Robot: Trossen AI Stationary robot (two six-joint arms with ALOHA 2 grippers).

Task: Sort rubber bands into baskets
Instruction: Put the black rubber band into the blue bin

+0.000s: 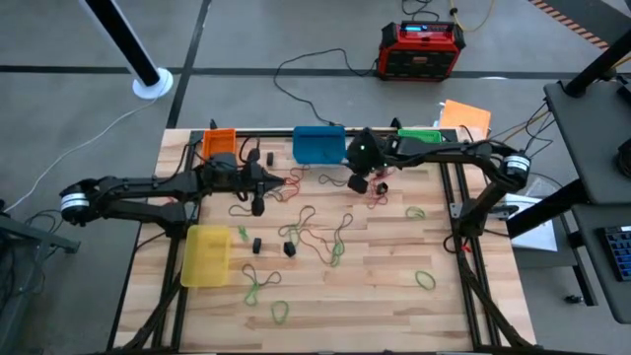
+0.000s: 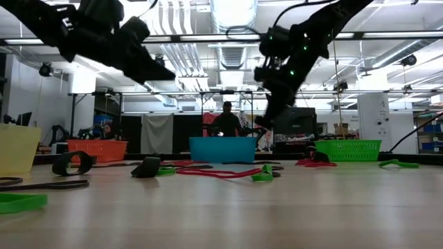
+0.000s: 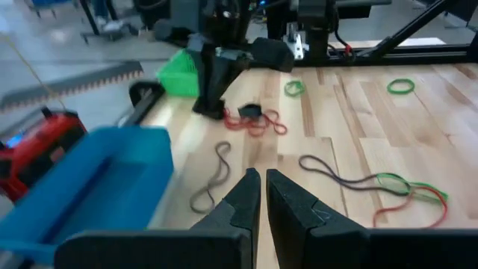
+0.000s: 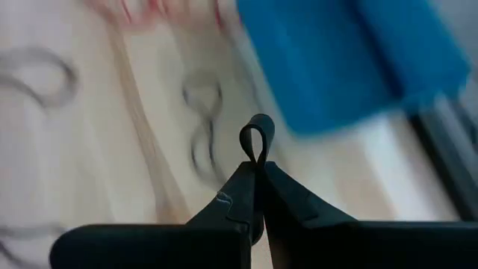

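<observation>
My right arm reaches in from the worktop's edge toward the blue basket [image 1: 318, 144], and my right tool [image 4: 256, 173] hangs just beside that basket's near corner, above the wood. Its fingers are pressed together on a black rubber band [image 4: 256, 140], whose small loop stands up from between the tips. My left arm stretches across the worktop from the other side; my left tool [image 3: 263, 196] is closed on nothing, lifted over the boards in front of the blue basket.

The blue basket is smooth, rectangular plastic at the worktop's far edge. The orange basket [image 1: 219, 143] sits to one side of it along that edge and the green basket [image 1: 421, 135] to the other; the translucent yellow basket [image 1: 206, 254] lies well apart from it, at the near left. Thin floppy rubber bands [image 1: 314, 235] in green, red-brown and tan lie scattered on the pale wooden planks in front of the blue basket, some tangled together. A red-and-black power box [image 1: 422, 49] stands on the floor beyond the blue basket.
</observation>
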